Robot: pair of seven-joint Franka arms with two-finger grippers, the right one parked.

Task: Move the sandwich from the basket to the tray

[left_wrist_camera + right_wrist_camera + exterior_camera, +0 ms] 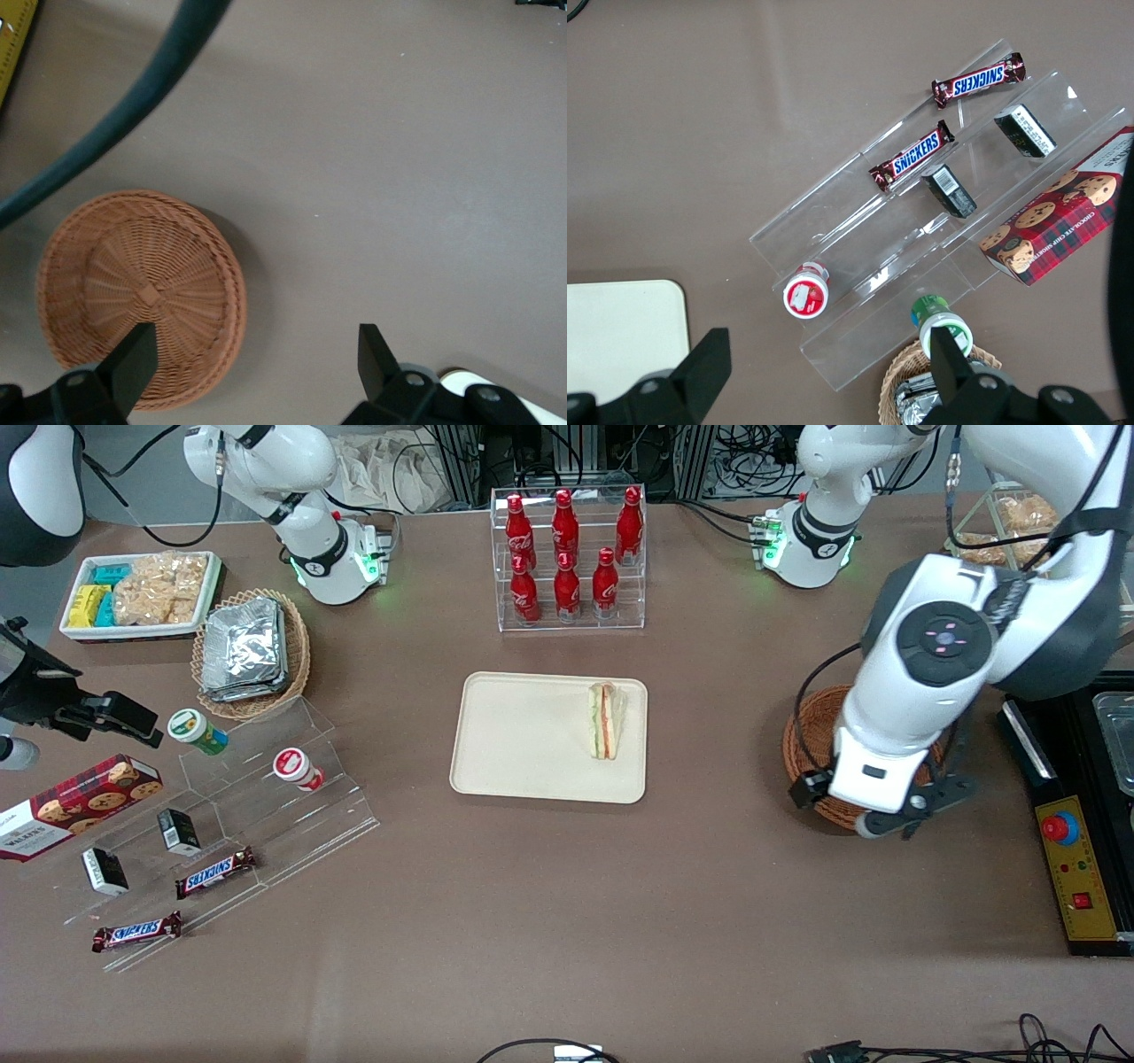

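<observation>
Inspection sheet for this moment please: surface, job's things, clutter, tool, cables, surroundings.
Surface: brown table, no spills seen.
Job's things: sandwich lies on the tray; basket empty.
Clutter: foil packs in a tan basket, cola bottles, Snickers bars, cookie box, snack bin.
Tool: left arm's tool open, empty, above the basket's edge and the table.
Cables: dark cable hangs above the table near the basket.
Surroundings: control box with red button.
</observation>
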